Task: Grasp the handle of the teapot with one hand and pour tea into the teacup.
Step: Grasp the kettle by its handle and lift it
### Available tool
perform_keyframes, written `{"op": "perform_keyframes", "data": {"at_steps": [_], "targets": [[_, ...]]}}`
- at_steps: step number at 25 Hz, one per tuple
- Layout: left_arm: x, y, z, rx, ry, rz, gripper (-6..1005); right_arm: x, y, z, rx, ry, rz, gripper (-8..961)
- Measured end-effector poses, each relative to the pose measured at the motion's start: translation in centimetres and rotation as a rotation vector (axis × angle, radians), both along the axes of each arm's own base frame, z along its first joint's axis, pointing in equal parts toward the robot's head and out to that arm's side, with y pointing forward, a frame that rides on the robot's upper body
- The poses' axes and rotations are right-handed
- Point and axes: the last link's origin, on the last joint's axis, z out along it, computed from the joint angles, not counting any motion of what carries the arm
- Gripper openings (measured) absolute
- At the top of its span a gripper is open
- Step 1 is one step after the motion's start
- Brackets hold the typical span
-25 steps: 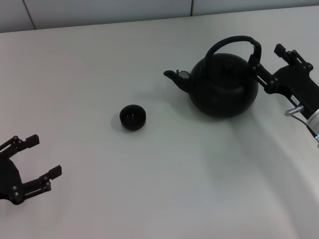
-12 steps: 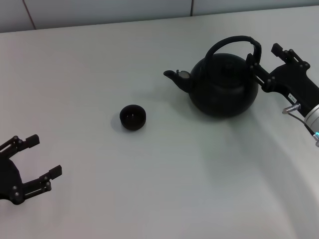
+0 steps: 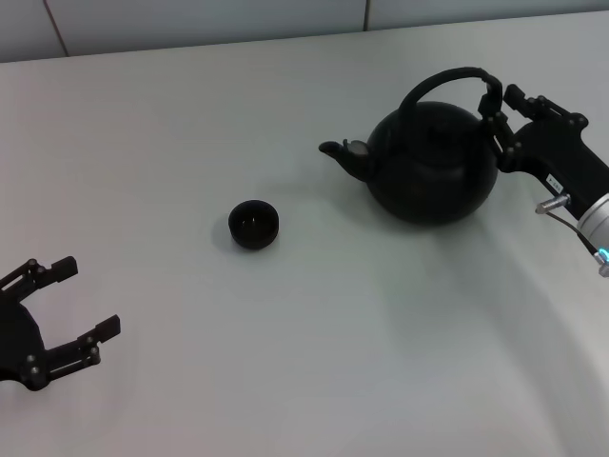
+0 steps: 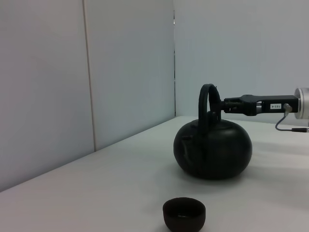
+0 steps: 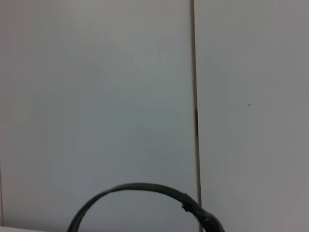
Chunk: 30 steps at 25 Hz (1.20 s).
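Observation:
The squat black teapot (image 3: 433, 169) stands at the right rear of the white table (image 3: 314, 362), its spout pointing left toward the teacup (image 3: 254, 225). Its arched handle (image 3: 447, 76) leans toward my right gripper (image 3: 501, 107), which comes in from the right and is closing on the handle's right side. In the left wrist view the right gripper (image 4: 218, 105) meets the handle (image 4: 207, 96) above the teapot (image 4: 212, 150), with the teacup (image 4: 184, 212) nearer the camera. The right wrist view shows only the handle's arc (image 5: 140, 188). My left gripper (image 3: 86, 297) rests open at the near left.
A pale panelled wall (image 3: 190, 19) runs along the table's far edge. A grey cable (image 3: 561, 214) hangs under the right wrist. White tabletop lies between the teacup and the teapot.
My right gripper moved left onto the handle and its fingers narrowed around it. The teapot shifted slightly to the right and its handle tipped toward the gripper. The left arm stayed still.

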Motion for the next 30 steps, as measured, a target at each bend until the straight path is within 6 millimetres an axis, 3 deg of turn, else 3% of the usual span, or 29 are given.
{"op": "perform_keyframes", "data": {"at_steps": [3,15,19,23,30], "targets": [[0.0,0.0,0.0,0.003,0.002,-0.001,867,-0.1,0.3,0.2,-0.004,0.019,-0.004,234],[0.0,0.1,-0.1,0.008,0.007,0.0,867,-0.2,0.7,0.7,0.014,0.03,-0.002,93],[0.0,0.2,-0.1,0.008,0.006,0.0,867,-0.5,1.0,1.4,0.03,0.035,0.026,92],[0.1,0.2,-0.2,0.01,0.005,0.0,867,-1.2,2.5,3.4,0.03,0.062,0.074,92],[0.1,0.3,-0.2,0.011,0.005,-0.002,867,-2.6,4.1,4.4,-0.012,0.066,0.128,92]]}}
